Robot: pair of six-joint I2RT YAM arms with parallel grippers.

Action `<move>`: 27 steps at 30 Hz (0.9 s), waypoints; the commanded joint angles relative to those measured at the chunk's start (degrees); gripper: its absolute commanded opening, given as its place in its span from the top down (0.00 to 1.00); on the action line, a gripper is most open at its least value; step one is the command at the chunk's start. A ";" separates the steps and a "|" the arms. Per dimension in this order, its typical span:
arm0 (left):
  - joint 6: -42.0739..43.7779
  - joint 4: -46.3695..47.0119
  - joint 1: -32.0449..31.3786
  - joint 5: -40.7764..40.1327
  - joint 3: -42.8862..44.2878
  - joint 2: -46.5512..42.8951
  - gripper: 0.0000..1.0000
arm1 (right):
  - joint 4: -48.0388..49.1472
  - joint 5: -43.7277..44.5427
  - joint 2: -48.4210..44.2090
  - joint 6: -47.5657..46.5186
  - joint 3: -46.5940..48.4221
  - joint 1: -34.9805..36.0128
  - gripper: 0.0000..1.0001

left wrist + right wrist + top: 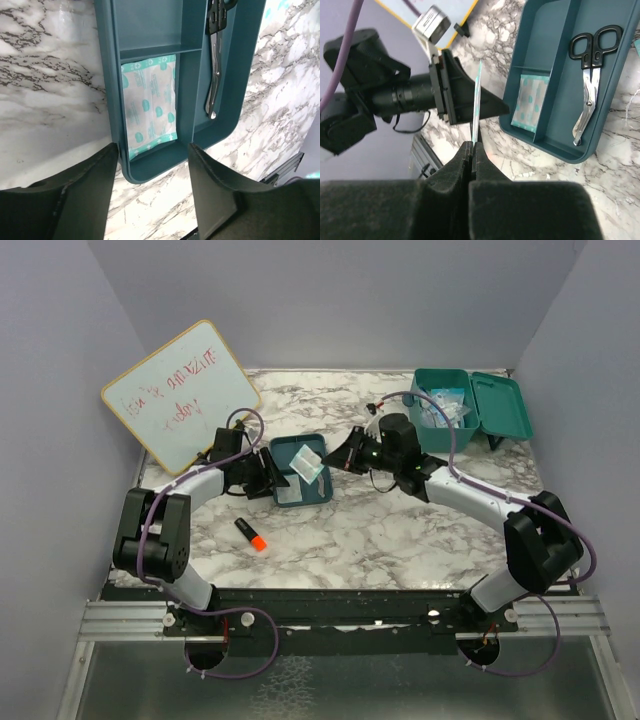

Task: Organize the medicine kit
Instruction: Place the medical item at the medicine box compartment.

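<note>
The medicine kit [470, 410] is a teal box standing with its lid open at the back right, with packets inside. A flat teal divided tray [322, 492] lies mid-table. It holds black-handled scissors [589, 75] and a teal-patterned packet [150, 105]. My right gripper [472, 145] is shut on a thin packet [477, 95], seen edge-on and held above the tray. That packet [308, 462] shows white in the top view. My left gripper [152, 150] is open and holds nothing, its fingers either side of the tray's near end.
A wooden-framed whiteboard [180, 395] leans at the back left. A black and orange marker [251, 534] lies on the marble in front of the tray. The two grippers [340, 455] face each other across the tray.
</note>
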 commanded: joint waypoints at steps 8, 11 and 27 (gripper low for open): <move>-2.61 1.24 1.23 -10.49 -3.23 -15.19 0.19 | 6.56 14.58 2.16 12.99 -3.74 4.63 1.00; -2.32 0.56 1.68 -14.60 -3.86 -17.63 0.02 | 7.51 17.54 2.75 15.52 -4.33 6.05 0.99; 0.32 -3.11 2.70 -16.24 -5.58 -23.50 0.01 | 6.75 28.96 11.11 23.55 -0.14 12.87 1.00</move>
